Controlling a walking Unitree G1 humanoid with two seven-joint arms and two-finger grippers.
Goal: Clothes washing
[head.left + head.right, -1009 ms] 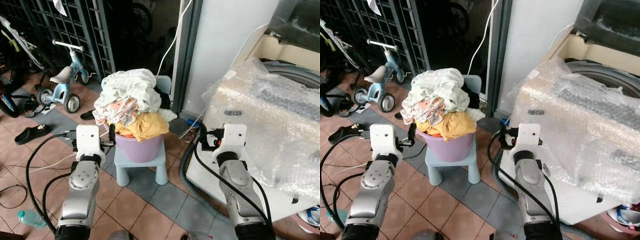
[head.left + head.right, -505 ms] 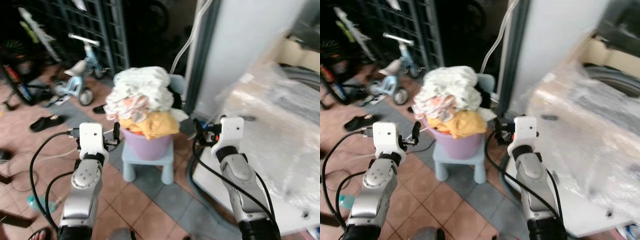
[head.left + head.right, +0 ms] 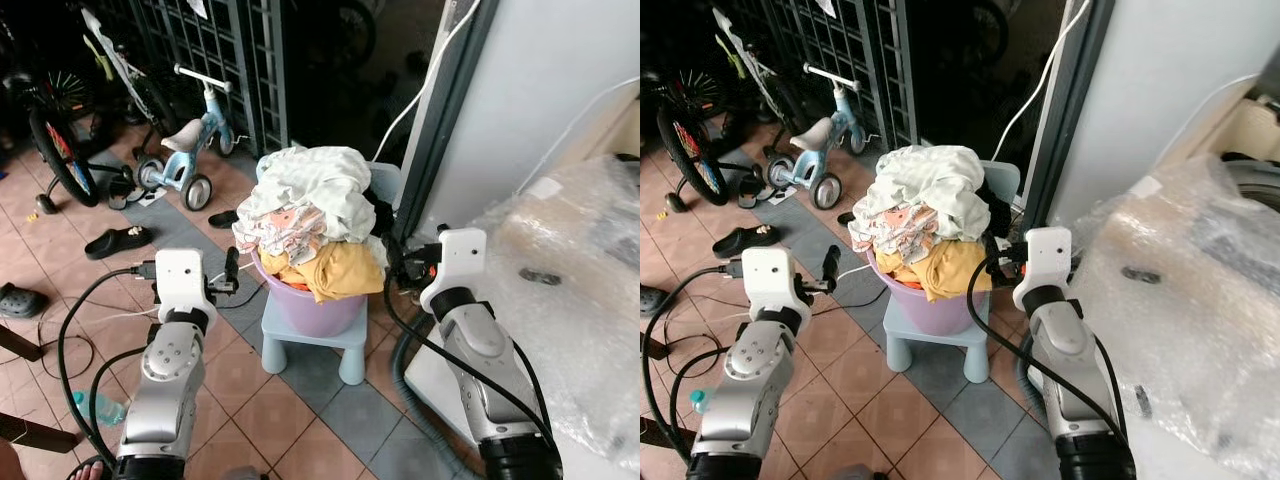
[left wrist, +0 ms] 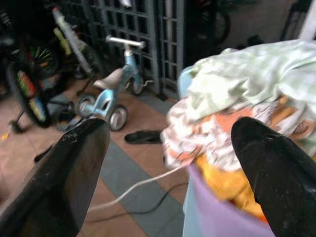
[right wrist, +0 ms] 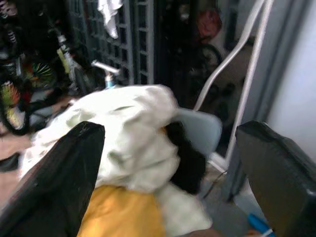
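While the bubble-wrapped washing machine (image 3: 560,300) stands to the right of the purple basket (image 3: 305,305), that basket sits on a pale blue stool (image 3: 310,345), heaped with clothes (image 3: 305,215): pale green on top, yellow below. Left of the basket hovers the left gripper (image 3: 232,272), jaws apart and empty. Right of the basket, near it, hovers the right gripper (image 3: 398,268), jaws likewise apart.

Clothes (image 3: 305,205) heaped high in a lilac bucket (image 3: 308,308), pale green on top, patterned orange beneath, yellow spilling over the rim. Bucket upright on a blue stool (image 3: 312,347).
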